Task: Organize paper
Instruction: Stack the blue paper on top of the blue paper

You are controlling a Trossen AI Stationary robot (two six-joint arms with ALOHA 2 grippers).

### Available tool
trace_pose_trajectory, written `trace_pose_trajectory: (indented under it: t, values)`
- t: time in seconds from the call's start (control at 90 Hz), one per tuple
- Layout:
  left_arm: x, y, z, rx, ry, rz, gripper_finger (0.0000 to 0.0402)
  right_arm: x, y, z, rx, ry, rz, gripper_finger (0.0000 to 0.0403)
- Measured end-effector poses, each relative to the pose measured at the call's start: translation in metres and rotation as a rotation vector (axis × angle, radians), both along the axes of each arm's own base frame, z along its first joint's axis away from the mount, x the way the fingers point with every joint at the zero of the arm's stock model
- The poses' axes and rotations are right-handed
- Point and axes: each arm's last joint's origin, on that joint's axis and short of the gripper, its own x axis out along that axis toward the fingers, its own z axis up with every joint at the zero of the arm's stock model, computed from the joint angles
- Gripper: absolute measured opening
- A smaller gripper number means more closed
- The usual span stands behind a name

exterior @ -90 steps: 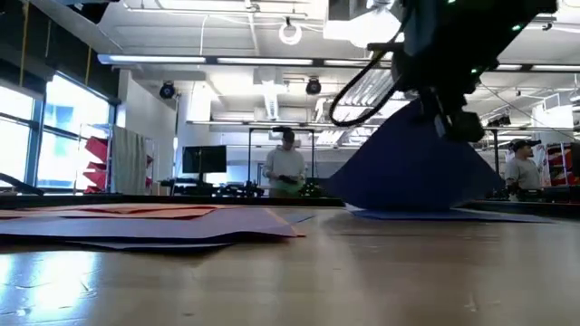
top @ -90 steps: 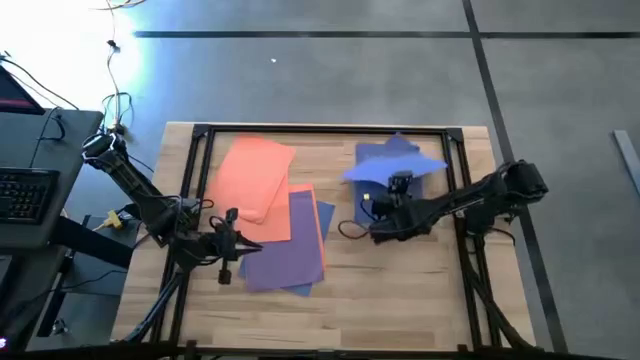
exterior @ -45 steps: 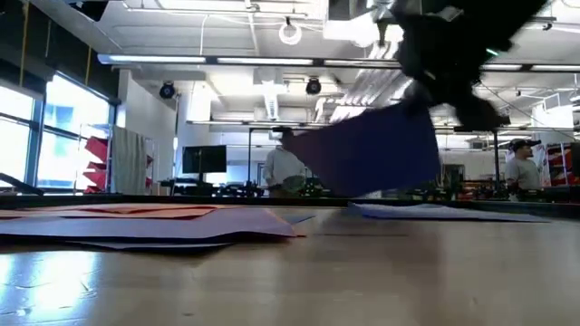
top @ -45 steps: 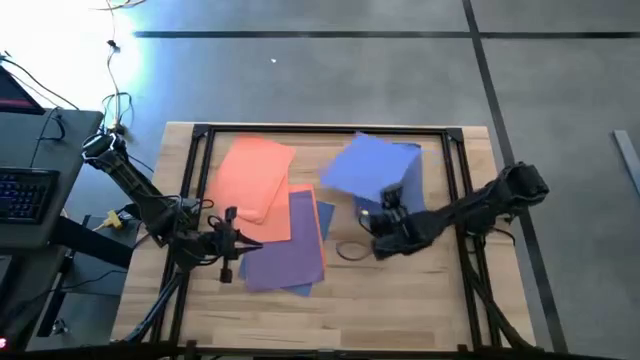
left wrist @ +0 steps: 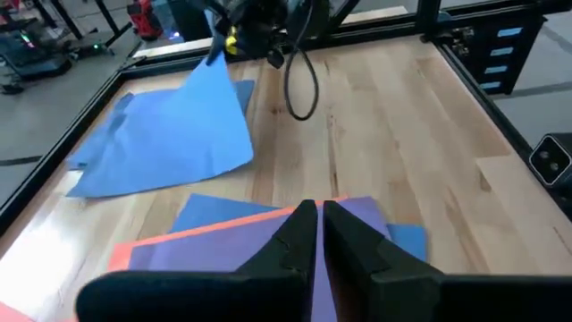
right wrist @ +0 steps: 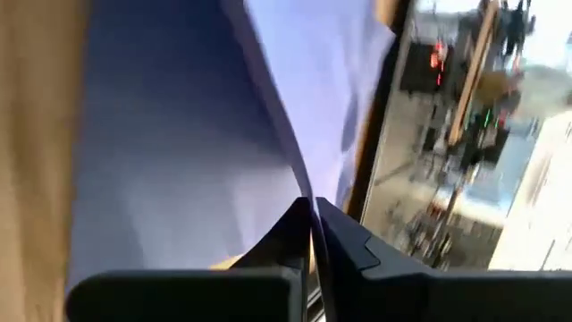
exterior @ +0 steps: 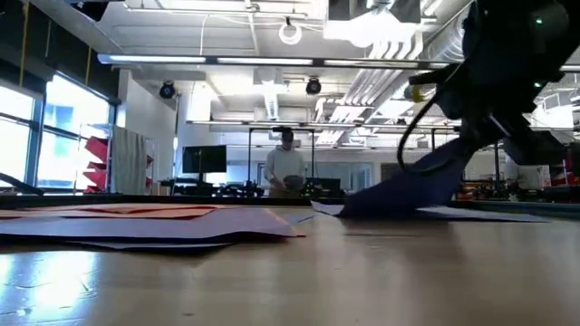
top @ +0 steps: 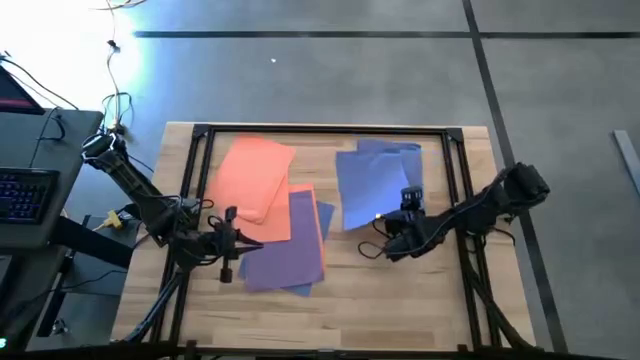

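Note:
Orange sheets (top: 255, 180) lie at the far left of the table, and purple sheets (top: 290, 250) overlap them on the near side with a blue sheet (top: 326, 215) under their right edge. My left gripper (top: 236, 245) stays shut at the purple sheets' left edge (left wrist: 268, 246); I cannot tell whether it touches them. At the right, my right gripper (top: 409, 200) is shut on a blue sheet (top: 372, 185), which lies partly over another blue sheet (top: 405, 150). My right gripper pinches the blue sheet's near right edge (right wrist: 295, 192) between its two fingers. In the low view the held end (exterior: 453, 158) is raised, and the sheet slants down from it. Its far left part (exterior: 349, 206) rests on the table.
A black frame (top: 320, 130) runs around the wooden table top. Bare wood (top: 400, 300) lies along the near edge. A desk with a keyboard (top: 20, 195) stands left of the table. Two people (exterior: 287, 172) stand in the room behind.
My right gripper has carried the blue sheet toward the near edge and down. The sheet first hung bunched below the gripper, then swung out spread in the air. Now it has come down, mostly flat on the table, with only the held end raised.

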Motion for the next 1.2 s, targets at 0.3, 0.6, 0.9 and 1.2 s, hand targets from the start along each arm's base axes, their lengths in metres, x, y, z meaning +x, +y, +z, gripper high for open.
trace_pose_trajectory:
  t: [0.3,0.6,0.9,1.2]
  values:
    - [0.000,0.000,0.000,-0.015,-0.001,0.006,0.0000,-0.004,-0.020,0.030,-0.063,-0.090,-0.341,0.0000]
    - [0.000,0.000,0.000,-0.026,0.003,0.002,0.0000,-0.016,-0.027,0.016,-0.012,-0.159,-0.603,0.0000]
    - [0.000,0.000,0.000,-0.019,0.002,0.000,0.0000,-0.018,-0.026,0.010,0.002,-0.309,-0.789,0.0000]
    - [0.000,0.000,0.000,-0.024,0.002,0.003,0.0000,-0.004,-0.050,0.004,0.016,-0.476,-0.875,0.0000]
